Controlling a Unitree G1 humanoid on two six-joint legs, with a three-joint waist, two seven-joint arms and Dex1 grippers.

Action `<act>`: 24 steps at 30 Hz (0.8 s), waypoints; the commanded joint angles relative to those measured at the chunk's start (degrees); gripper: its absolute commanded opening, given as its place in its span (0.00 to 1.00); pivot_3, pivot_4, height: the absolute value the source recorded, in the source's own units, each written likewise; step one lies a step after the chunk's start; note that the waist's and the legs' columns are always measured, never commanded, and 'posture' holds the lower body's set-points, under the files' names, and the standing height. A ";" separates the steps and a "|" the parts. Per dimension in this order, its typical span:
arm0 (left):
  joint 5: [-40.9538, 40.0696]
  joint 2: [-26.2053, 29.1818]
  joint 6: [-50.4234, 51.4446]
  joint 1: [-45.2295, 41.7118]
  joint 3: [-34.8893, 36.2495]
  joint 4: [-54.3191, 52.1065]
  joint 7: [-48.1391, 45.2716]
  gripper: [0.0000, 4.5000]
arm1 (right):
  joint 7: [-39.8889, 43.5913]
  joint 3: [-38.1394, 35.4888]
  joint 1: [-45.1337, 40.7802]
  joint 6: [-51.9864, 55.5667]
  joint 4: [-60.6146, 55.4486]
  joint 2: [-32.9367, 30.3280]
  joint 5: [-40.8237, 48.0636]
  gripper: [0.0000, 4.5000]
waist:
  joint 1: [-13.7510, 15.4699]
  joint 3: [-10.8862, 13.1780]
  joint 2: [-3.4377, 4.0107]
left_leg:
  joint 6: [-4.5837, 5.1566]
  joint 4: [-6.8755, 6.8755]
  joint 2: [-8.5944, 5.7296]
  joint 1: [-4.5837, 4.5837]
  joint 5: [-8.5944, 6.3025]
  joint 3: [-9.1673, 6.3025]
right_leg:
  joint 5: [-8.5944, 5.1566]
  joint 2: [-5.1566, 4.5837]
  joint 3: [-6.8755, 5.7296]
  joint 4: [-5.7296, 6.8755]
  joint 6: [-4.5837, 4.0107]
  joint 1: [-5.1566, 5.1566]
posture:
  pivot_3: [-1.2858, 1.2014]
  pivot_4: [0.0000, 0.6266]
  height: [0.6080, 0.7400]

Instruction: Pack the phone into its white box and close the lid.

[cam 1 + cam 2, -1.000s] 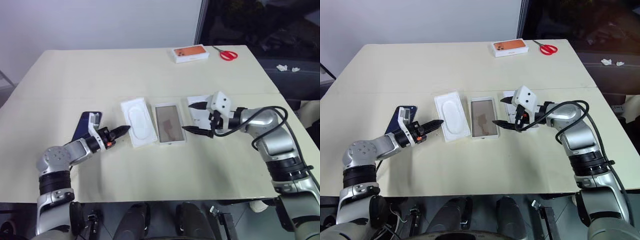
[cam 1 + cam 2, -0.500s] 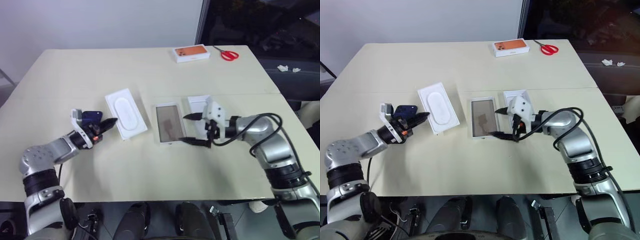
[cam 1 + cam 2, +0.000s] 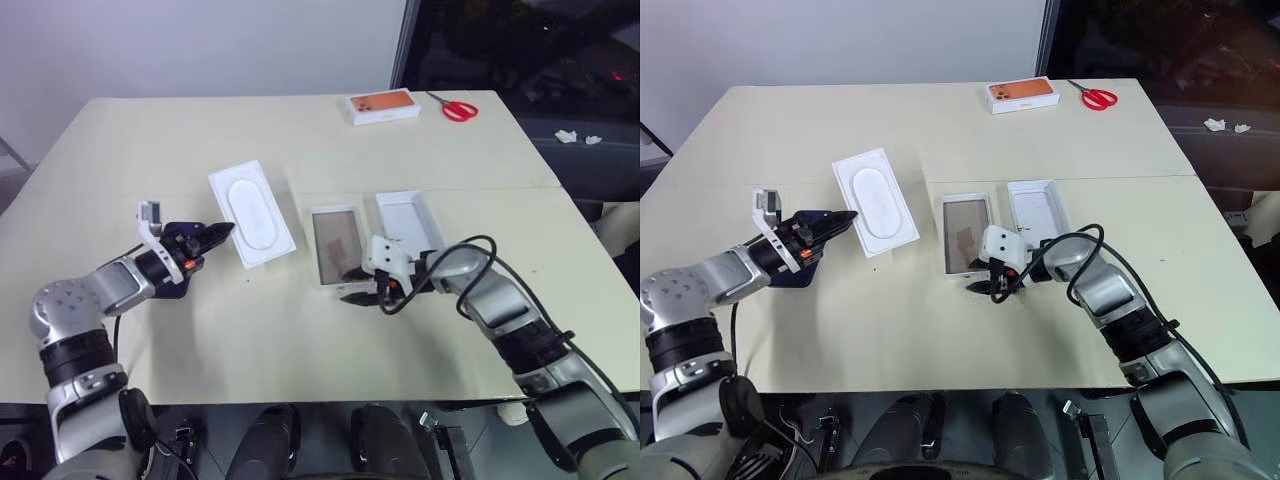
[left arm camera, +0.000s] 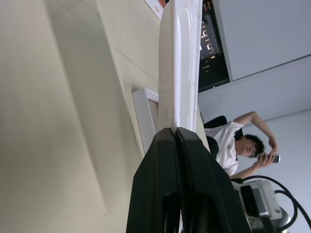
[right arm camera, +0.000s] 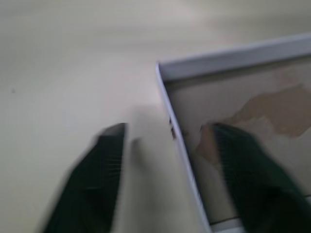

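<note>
My left gripper [image 3: 220, 232] is shut on the near edge of a white insert with an oval recess [image 3: 254, 212] and holds it tilted above the table; in the left wrist view its fingertips [image 4: 174, 132] pinch that thin edge. The dark navy phone [image 3: 800, 278] lies flat on the table under my left hand. The white box [image 3: 336, 214] sits mid-table showing its tan floor. The lid [image 3: 408, 219] lies just right of it, open side up. My right gripper [image 3: 353, 290] is open at the box's near edge, one finger [image 5: 109, 160] outside the wall [image 5: 177, 141] and one inside.
An orange-topped white box [image 3: 382, 105] and red scissors [image 3: 457, 108] lie at the table's far edge. A person [image 4: 238, 145] sits in the background beyond the table.
My left gripper closed on the insert and carried it up and to the left, off its place beside the box. My right gripper sank toward the box's near edge and its fingers narrowed.
</note>
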 commanded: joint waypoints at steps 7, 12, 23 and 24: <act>-2.69 -0.26 0.44 0.13 0.81 -2.38 1.43 0.00 | 3.98 -0.98 2.27 0.90 -7.51 -1.53 2.66 0.01 | 0.02 0.00 -0.01 | 0.01 -0.01 0.00 0.00 -0.01 -0.01 | 0.00 0.00 0.00 -0.01 0.00 0.00 | 0.52 0.24 1.00; -4.37 -0.84 1.44 -1.06 0.57 -2.67 2.09 0.00 | 4.33 -1.57 4.52 2.51 -12.72 -1.18 5.01 0.01 | 0.04 0.01 -0.03 | 0.09 0.00 0.00 0.00 -0.05 -0.02 | 0.00 0.00 -0.01 -0.01 0.00 0.02 | 0.52 0.24 1.00; -9.56 -2.53 5.12 -1.54 0.06 -4.01 4.98 0.00 | 1.38 -3.86 2.69 5.35 -13.45 1.04 7.25 0.79 | 0.05 0.01 -0.04 | 0.09 0.00 0.01 0.00 -0.05 -0.01 | 0.00 0.00 0.00 -0.01 0.00 0.01 | 0.52 0.24 1.00; -10.15 -3.38 5.40 -1.31 -0.20 -4.81 5.86 0.00 | 2.04 -5.47 2.45 6.44 -13.78 0.10 8.62 0.89 | 0.05 0.01 -0.04 | 0.09 0.00 0.01 0.00 -0.05 -0.02 | 0.00 0.00 0.00 -0.01 0.00 0.01 | 0.52 0.24 1.00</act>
